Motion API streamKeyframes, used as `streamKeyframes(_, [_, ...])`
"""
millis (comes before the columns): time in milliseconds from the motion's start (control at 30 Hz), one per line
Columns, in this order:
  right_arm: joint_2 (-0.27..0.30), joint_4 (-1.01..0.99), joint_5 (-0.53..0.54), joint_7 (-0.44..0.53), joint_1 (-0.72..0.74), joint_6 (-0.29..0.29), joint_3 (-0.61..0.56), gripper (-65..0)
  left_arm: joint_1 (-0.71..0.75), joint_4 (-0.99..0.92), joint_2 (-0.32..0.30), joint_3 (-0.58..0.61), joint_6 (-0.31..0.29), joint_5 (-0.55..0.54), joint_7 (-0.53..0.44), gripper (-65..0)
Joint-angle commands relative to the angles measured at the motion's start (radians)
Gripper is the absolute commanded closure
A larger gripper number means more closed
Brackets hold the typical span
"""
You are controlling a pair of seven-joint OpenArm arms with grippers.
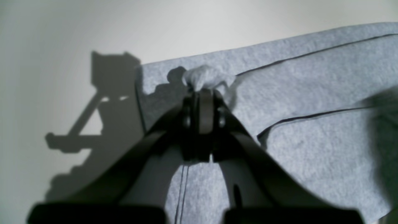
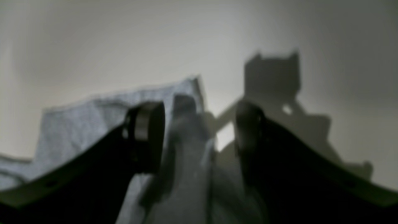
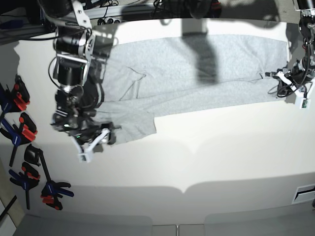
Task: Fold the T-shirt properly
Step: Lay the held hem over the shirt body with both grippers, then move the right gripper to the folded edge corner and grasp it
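White bench [image 3: 206,162], lit hard, arm shadows sharp on it. Left hand [image 1: 203,93]: jaws pinched on a small bunch of the T-shirt [image 3: 197,73] at its corner edge; cloth runs away from that hand across the bench toward the other arm. Right hand [image 2: 199,133]: jaws standing wide, a ridge of grey fabric between them but not gripped. Shirt's long axis lies hand to hand, one end at each. Judgement: the next fold turns on the right hand re-gripping its end.
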Motion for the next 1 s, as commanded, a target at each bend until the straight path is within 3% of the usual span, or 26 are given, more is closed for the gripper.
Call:
streamKeyframes(0, [0.010, -0.018, -0.009, 0.039, 0.041, 0.006, -0.026, -34.0, -0.008, 0.016, -0.021, -0.008, 0.000, -0.009, -0.017, 0.0])
streamKeyframes(100, [0.010, -0.084, -0.033, 0.091, 0.042, -0.015, -0.119, -34.0, -0.008, 0.016, -0.021, -0.008, 0.000, -0.009, -0.017, 0.0])
streamKeyframes(167, [0.009, -0.103, -0.032, 0.110, 0.036, -0.042, -0.171, -30.2, -0.008, 0.016, -0.021, -0.008, 0.000, -0.009, -0.017, 0.0])
streamKeyframes(267, [0.005, -0.103, -0.032, 0.100, 0.034, -0.049, -0.221, -18.2, -0.008, 0.016, -0.021, -0.008, 0.000, -0.009, -0.017, 0.0])
streamKeyframes(367, [0.002, -0.097, -0.028, 0.080, 0.040, -0.060, -0.227, 0.0, -0.008, 0.016, -0.021, -0.008, 0.000, -0.008, -0.017, 0.0])
streamKeyframes(667, [-0.007, 0.168, 0.058, -0.084, -0.017, -0.050, -0.226, 0.0, -0.008, 0.016, -0.021, -0.008, -0.001, -0.001, -0.032, 0.0])
streamKeyframes(967, [-0.005, 0.724, 0.045, -0.154, -0.384, -0.025, -0.226, 0.0, -0.008, 0.016, -0.021, -0.008, -0.002, -0.001, -0.139, 0.0])
